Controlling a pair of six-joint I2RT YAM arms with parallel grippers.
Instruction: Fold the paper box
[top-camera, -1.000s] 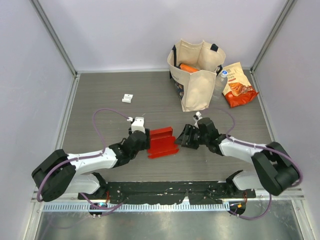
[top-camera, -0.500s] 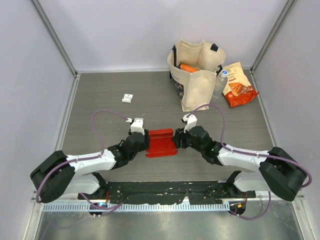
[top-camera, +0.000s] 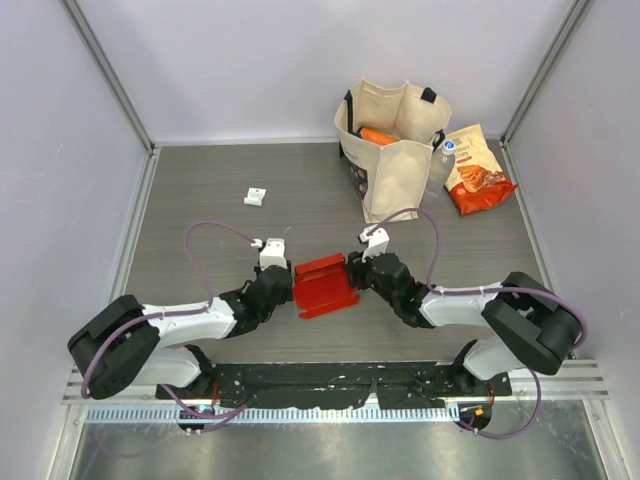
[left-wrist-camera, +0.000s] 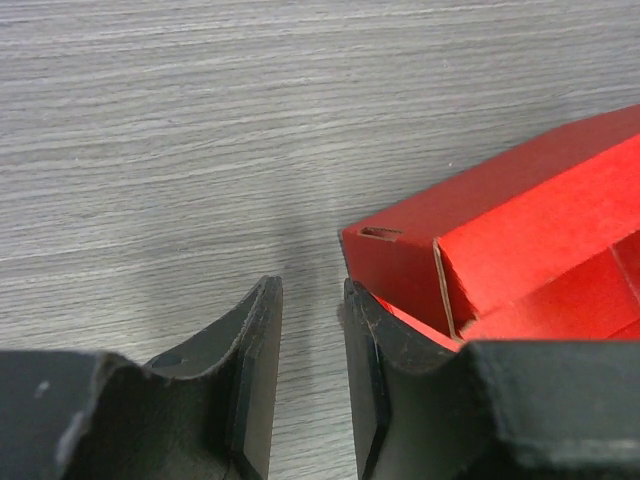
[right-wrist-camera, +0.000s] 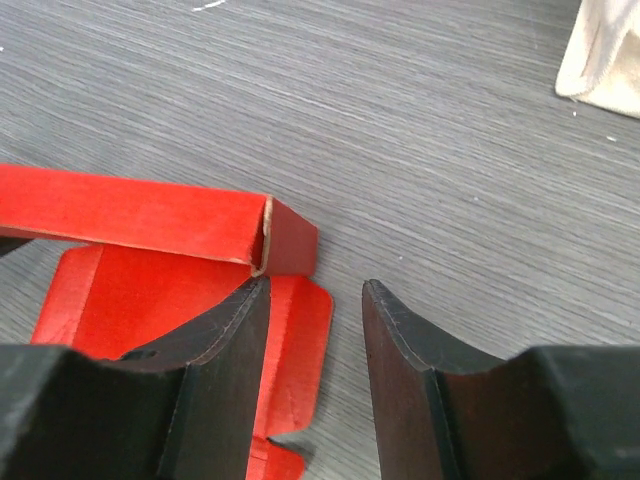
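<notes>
Paper box (top-camera: 325, 285) found near centre of table (top-camera: 200, 210), long walls raised, one end flap flat. R gripper (right-wrist-camera: 316, 283) has been brought from apart up to box's R end; L gripper (left-wrist-camera: 312, 290) kept at L end. Both parted, nothing clamped. End-flap fold judged next.

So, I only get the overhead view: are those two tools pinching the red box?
Observer: No. The left wrist view shows bare table between the fingers of the left tool; the box sits just beside them.
Visitor: And the other one?
Observer: Its wrist view shows the right tool open, with the box's end flap showing in its gap.
Visitor: Is the box finished?
Observer: It seems not: the right wrist view shows a flap lying flat below the raised wall.
</notes>
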